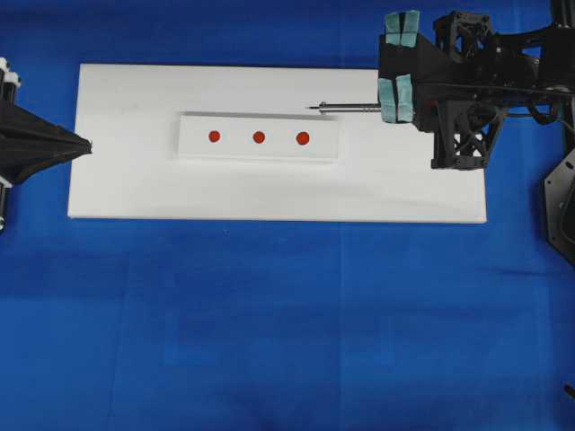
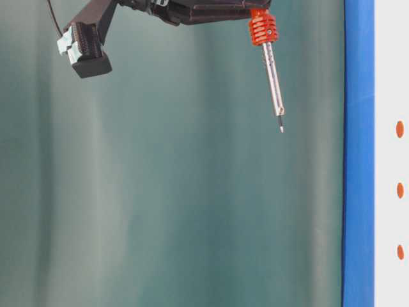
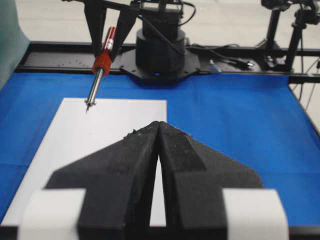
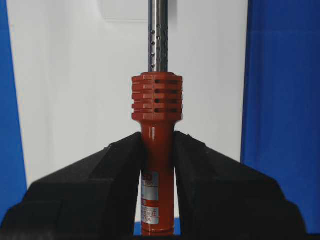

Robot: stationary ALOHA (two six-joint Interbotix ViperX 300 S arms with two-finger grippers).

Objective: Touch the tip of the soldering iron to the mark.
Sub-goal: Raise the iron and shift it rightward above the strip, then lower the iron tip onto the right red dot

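Surroundings: a white board [image 1: 135,180] lay on a blue cloth [image 1: 269,314]; on it sat a white strip [image 1: 198,148] with three red dots [image 1: 214,136].
Obstructions: nothing stood between tip and strip.
Left gripper [image 1: 87,144]: jaws pressed together, empty, at the board's left edge.
Right gripper [image 4: 158,145]: clamped on the soldering iron [image 4: 157,107].
Soldering iron: orange-red handle, ribbed collar, perforated silver shaft, raised off the board.
Mark [image 1: 303,138]: rightmost dot, near the tip, untouched.

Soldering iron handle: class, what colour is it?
Orange-red; the soldering iron handle shows best in the right wrist view.
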